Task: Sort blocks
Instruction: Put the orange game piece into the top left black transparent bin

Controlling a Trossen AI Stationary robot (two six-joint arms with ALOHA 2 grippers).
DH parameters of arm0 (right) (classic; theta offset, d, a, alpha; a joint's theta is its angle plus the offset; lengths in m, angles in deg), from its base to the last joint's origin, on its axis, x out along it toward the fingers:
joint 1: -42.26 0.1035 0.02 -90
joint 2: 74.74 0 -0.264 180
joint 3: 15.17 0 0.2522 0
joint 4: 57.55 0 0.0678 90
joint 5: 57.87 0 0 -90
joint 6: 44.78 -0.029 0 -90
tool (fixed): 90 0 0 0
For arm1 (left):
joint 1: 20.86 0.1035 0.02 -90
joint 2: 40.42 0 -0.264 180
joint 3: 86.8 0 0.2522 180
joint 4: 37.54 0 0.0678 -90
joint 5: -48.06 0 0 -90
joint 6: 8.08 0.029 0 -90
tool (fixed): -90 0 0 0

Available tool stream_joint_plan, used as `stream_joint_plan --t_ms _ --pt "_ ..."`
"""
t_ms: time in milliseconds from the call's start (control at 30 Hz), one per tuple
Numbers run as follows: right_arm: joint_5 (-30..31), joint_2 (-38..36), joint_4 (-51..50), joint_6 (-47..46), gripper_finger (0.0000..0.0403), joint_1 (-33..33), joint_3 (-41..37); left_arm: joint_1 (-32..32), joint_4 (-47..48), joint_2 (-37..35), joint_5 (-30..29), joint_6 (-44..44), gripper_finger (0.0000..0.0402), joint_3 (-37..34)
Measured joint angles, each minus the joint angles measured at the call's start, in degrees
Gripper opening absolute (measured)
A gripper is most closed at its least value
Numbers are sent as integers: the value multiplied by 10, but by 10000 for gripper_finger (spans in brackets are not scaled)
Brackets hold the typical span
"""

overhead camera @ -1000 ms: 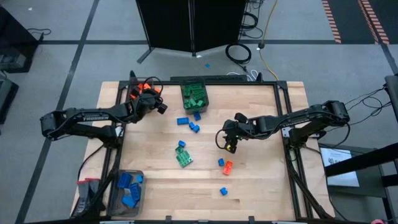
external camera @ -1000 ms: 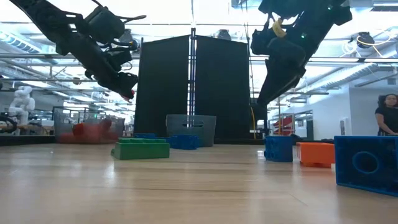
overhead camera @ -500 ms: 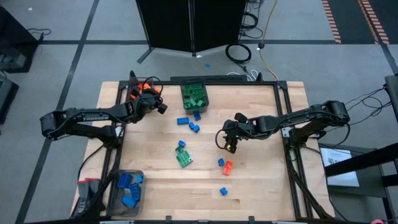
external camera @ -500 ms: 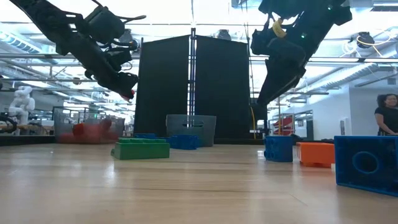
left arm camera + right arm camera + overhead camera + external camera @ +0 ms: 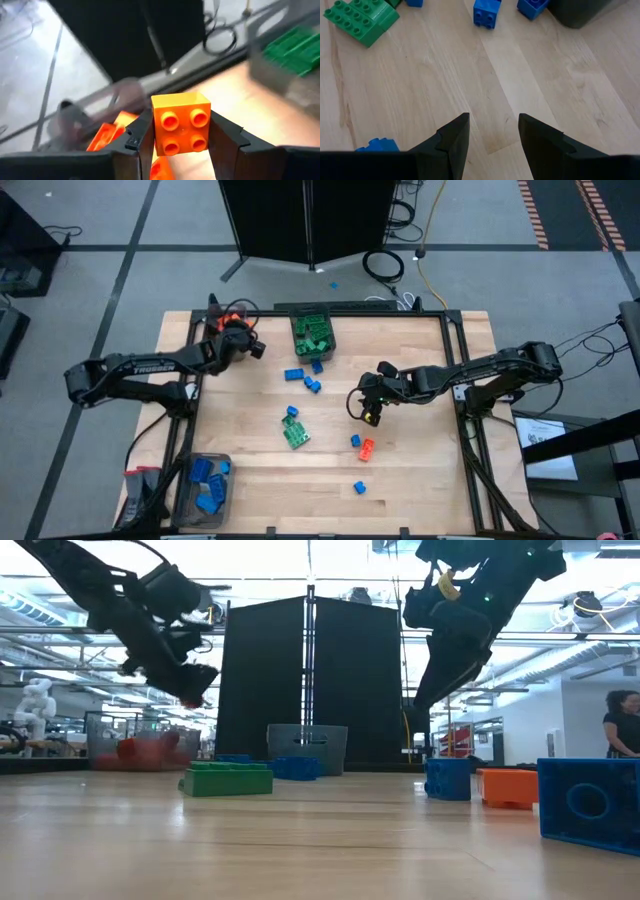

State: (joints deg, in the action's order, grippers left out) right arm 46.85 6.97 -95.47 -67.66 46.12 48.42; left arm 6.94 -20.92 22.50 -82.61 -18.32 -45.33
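L end effector (image 5: 181, 142) clamps orange block (image 5: 181, 124) over orange bin (image 5: 222, 319); green bin (image 5: 312, 332) full; R end effector (image 5: 493, 137) apart, empty.

Three dark bins (image 5: 313, 335) on wooden table (image 5: 420, 470)

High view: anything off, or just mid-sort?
One stray: a small blue block lies on the floor beyond the table's far edge, off the work surface. Otherwise normal: the left gripper holds an orange block by the orange bin, and the right gripper is open.
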Motion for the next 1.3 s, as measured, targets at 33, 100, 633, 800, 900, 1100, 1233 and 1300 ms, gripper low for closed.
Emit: stream_joint_plan --t_ms 33,100,633,800,900,1100,1233,1300 --pt "0 0 0 0 165 0 0 9 17 0 3 -6 137 0" --pt "0 0 0 0 165 0 0 26 52 0 4 -24 137 0" --pt "0 0 3 10 164 0 0 126 224 -49 69 -26 137 68" --pt "0 0 3 11 164 0 0 147 237 -49 77 25 139 68" --pt "0 0 4 11 164 0 0 150 237 -49 77 52 157 68" --pt "0 0 7 10 164 0 0 150 237 -49 76 81 243 68" --pt "0 0 41 10 164 0 0 150 237 -49 76 80 300 68" --pt "0 0 62 10 164 0 0 150 239 -49 90 77 316 68"
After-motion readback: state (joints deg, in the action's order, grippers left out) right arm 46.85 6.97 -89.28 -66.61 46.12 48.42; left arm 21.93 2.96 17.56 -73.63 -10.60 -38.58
